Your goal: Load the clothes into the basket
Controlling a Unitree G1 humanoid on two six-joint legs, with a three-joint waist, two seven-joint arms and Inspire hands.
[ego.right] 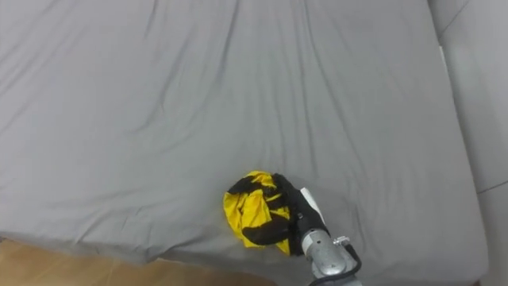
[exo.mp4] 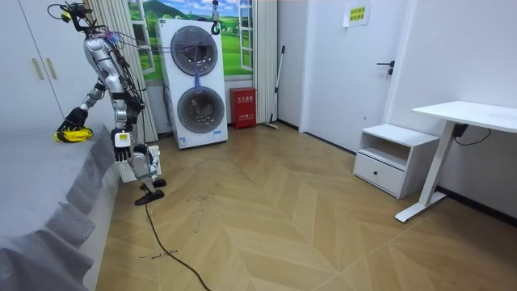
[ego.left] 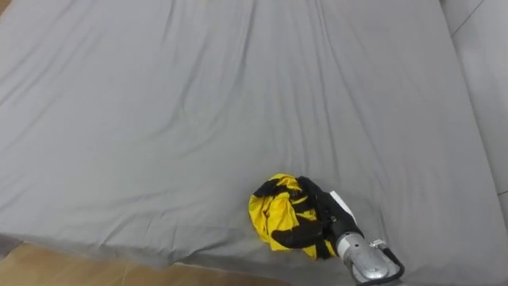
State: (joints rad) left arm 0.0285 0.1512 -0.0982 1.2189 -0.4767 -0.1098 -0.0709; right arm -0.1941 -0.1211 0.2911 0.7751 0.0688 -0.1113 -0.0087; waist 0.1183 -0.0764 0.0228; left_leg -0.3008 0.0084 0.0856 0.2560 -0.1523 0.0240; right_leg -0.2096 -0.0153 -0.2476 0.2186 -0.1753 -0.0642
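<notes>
Robot, as we recorded it: the right hand (ego.left: 321, 213) was black, with a small white tag at its back, on a polished silver forearm ringed by a black loop. In the room view we noted a silver-grey and black frame, coloured chest wiring, shoulder straps and a dark floor cable.

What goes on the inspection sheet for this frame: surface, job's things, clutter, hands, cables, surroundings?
Surface: grey bed, sheet wrinkled.
Job's things: yellow-and-black garment, bunched near the bed's edge.
Clutter: nothing seen.
Hands: right hand on the garment; left hand hangs beside the bed.
Cables: cable under the desk.
Surroundings: stacked washers, nightstand, wood floor.
</notes>
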